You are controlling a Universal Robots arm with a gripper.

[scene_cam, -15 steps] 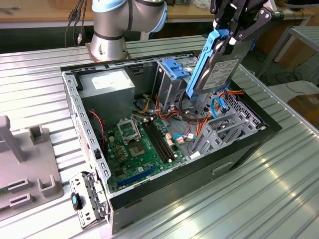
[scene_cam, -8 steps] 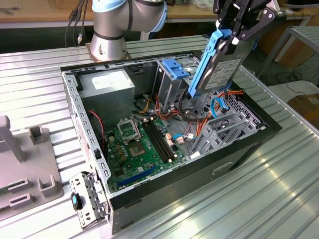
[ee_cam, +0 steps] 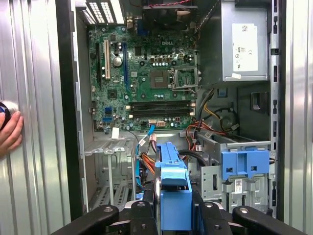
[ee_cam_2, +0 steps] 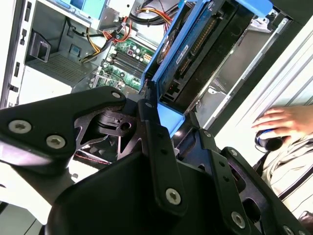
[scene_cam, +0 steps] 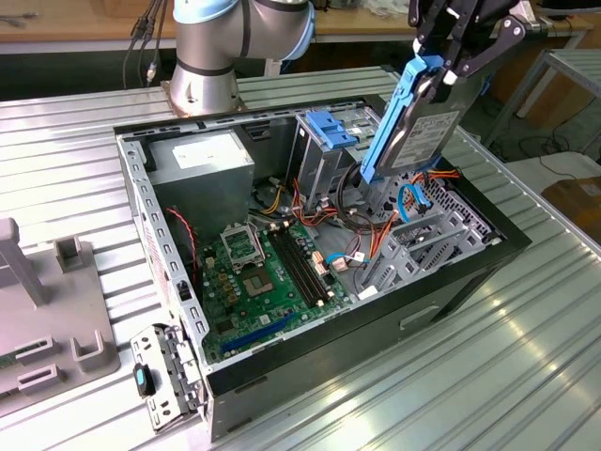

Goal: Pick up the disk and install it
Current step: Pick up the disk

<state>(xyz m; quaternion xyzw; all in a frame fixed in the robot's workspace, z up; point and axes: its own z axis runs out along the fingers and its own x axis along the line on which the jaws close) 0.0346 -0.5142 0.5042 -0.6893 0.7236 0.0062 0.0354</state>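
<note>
1 arm, 1 gripper, 1 disk. The black linkage gripper is clamped on the upper end of the disk, a flat grey metal hard drive with a white label and bright blue plastic side rails. Both wrist views show the blue rail pinched in the jaws.

Exterior view:
- The disk is at 2 o'clock in the frame, in the air, on edge and tilted, its top leaning toward 1 o'clock.
- Its lower end hangs over the bay area with the orange and red cables. Can't tell if it touches anything there.
- 1 open black tower computer case lies on its side mid-frame on the ribbed metal table.
- Inside the case:
  - 1 green motherboard at 7 o'clock.
  - 1 grey power-supply box with a white label at 10 o'clock.
  - 1 metal drive cage with a blue plastic latch at 12 o'clock, just beside the disk's lower half.
- The silver arm base stands at 11 o'clock, behind the case.
- A grey plastic fixture sits at 9 o'clock, apart from the case.

1 person's hand is on the table outside the case, over a small dark rounded object.
</note>
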